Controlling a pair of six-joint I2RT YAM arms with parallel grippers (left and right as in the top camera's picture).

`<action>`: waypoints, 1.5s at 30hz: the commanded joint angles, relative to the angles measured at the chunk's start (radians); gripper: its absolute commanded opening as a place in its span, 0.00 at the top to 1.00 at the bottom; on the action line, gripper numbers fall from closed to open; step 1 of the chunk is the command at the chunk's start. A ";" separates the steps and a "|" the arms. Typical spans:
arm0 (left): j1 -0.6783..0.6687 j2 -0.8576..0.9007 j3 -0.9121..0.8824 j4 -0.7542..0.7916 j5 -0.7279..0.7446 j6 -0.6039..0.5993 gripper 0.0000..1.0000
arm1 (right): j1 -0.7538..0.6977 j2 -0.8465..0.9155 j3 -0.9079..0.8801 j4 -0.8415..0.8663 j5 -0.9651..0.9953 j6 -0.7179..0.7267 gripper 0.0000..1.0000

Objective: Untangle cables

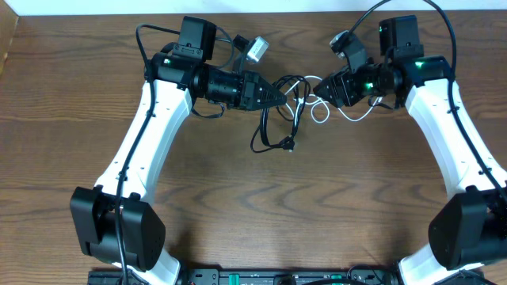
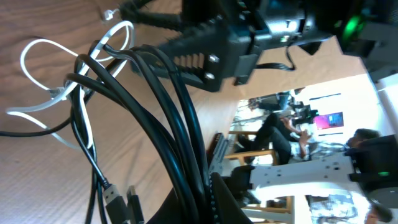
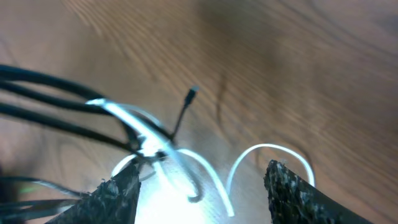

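The black cable (image 1: 264, 131) and the white cable (image 1: 319, 114) hang tangled over mid-table between both arms. My left gripper (image 1: 277, 94) is shut on several strands of the black cable (image 2: 177, 118), which run up from its jaws to the knot. Black end plugs (image 2: 116, 200) hang beside the strands. White cable loops (image 2: 37, 51) hang above the wood beyond. My right gripper (image 1: 320, 85) is open just right of the knot. In the right wrist view its fingers (image 3: 112, 199) straddle the white cable (image 3: 186, 165) without touching it, and black strands (image 3: 50, 87) run off to the left.
The wooden table (image 1: 253, 214) carries both white arms. A thick black arm wire (image 1: 432, 12) arcs over the right arm at the back. The right arm's gripper (image 2: 208, 50) fills the top of the left wrist view.
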 commanded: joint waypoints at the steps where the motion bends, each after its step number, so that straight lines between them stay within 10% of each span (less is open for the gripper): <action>1: 0.002 0.003 0.006 0.003 0.062 -0.035 0.92 | 0.011 0.034 -0.001 0.037 0.086 0.034 0.44; 14: 0.002 0.003 0.006 0.031 0.087 -0.045 0.92 | 0.032 0.099 -0.001 0.172 0.065 0.106 0.45; 24: 0.002 0.003 0.006 0.064 0.077 -0.045 0.93 | 0.056 0.099 -0.001 0.184 0.069 0.116 0.80; 26: 0.002 0.003 0.006 0.071 0.056 -0.046 0.93 | 0.054 0.099 -0.001 0.172 0.079 0.122 0.99; 45: 0.002 0.003 0.006 0.031 -0.558 -0.030 0.93 | -0.063 0.045 0.128 -0.282 0.215 0.183 0.99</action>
